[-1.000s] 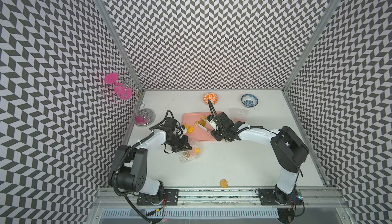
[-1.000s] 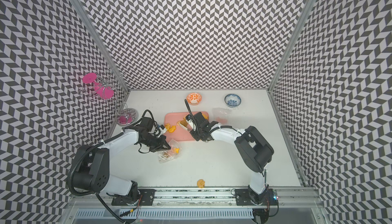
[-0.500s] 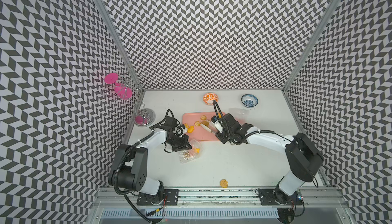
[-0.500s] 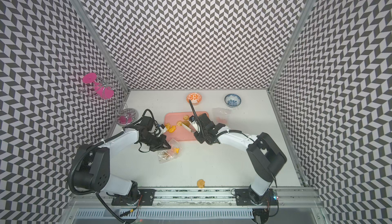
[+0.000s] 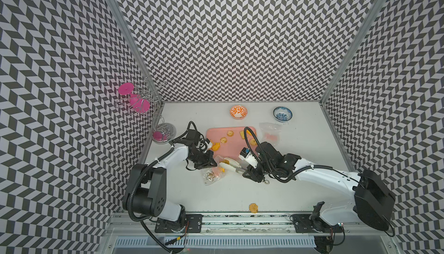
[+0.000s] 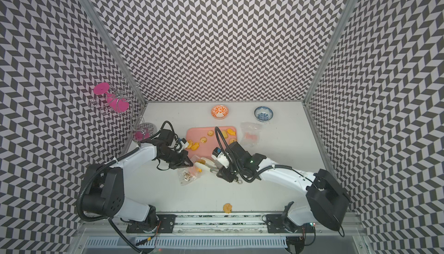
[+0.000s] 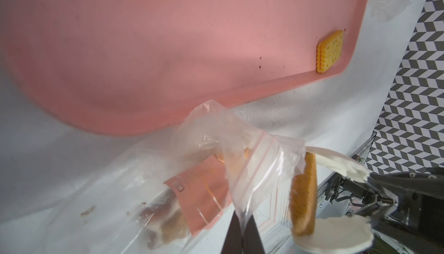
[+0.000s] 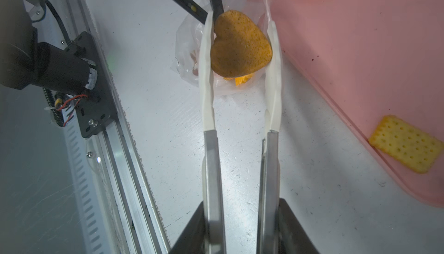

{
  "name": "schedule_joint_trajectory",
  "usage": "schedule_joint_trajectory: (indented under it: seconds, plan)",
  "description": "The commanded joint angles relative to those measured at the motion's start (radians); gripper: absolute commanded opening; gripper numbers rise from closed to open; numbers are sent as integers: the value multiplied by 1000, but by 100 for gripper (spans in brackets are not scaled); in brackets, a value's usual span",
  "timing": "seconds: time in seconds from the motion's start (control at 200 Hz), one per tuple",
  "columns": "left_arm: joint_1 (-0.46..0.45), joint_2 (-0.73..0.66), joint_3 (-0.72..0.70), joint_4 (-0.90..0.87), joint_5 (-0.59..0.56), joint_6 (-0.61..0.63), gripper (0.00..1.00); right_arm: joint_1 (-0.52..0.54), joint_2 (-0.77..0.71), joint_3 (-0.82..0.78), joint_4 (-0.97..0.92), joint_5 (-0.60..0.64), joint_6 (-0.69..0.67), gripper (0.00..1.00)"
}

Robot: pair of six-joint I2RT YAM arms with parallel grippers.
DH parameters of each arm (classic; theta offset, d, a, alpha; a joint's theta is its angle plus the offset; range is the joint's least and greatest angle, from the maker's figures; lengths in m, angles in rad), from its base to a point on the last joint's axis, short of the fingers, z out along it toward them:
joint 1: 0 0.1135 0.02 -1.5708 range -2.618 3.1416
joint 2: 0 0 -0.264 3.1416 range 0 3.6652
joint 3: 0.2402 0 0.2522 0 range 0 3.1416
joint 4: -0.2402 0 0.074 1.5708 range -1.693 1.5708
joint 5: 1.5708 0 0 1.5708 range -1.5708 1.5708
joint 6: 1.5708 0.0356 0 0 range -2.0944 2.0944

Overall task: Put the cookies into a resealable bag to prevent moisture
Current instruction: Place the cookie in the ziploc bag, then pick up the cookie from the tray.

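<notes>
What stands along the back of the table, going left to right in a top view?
Wire rack with pink glasses → orange bowl → blue bowl.

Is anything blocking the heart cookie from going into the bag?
Nothing visible does. The heart cookie in the right gripper is at the open mouth of the bag, whose rim the left gripper pinches up.
</notes>
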State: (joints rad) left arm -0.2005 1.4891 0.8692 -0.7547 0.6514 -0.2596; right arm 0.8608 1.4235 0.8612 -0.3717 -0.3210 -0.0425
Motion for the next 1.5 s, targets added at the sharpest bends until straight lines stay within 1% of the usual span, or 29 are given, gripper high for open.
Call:
schedule_joint_trajectory:
  seconds: [0.0, 0.2, 0.265, 0.361, 0.571, 0.651, 0.751, 0.836, 0.907, 0.992, 1.077, 1.222, 1.342, 1.497]
  plan:
    - [3, -28, 30, -27, 22, 9, 0, -2, 36, 53, 12, -10, -34, 42]
    - [-2, -41, 24, -29, 40, 8, 0, -2, 52, 103, -3, -19, -49, 48]
    - [-4, -40, 25, -26, 47, 7, 0, -2, 48, 110, -6, -38, -52, 48]
    - [-4, -39, 25, -24, 54, 6, 0, -2, 33, 116, -19, -55, -46, 52]
    - [-4, -47, 37, -36, 53, 9, 0, -15, -19, 119, -39, -42, -20, 52]
    - [-2, -53, 42, -43, 39, 10, 0, -59, -57, 124, -43, -4, -7, 49]
    - [0, -58, 41, -53, 19, 12, 0, -158, -105, 103, -10, -12, 4, 48]
    - [0, -59, 37, -50, 37, 11, 0, -197, -110, 88, 40, -4, 9, 48]
    - [-1, -74, 54, -59, 45, 3, 0, -205, -64, 107, 51, 53, -10, 48]
    - [0, -95, 83, -71, 47, -8, 0, -208, 30, 185, 20, 115, -45, 48]
    - [-3, -102, 98, -94, 48, -14, 0, -207, 135, 268, -4, 127, -83, 48]
    - [-8, -132, 105, -97, 78, -21, 0, -203, 259, 332, 35, 157, -117, 48]
    - [-1, -136, 77, -95, 72, -12, 0, -186, 354, 398, 19, 169, -150, 49]
    - [23, -133, 11, -62, 52, -3, 0, -153, 427, 439, 18, 195, -176, 51]
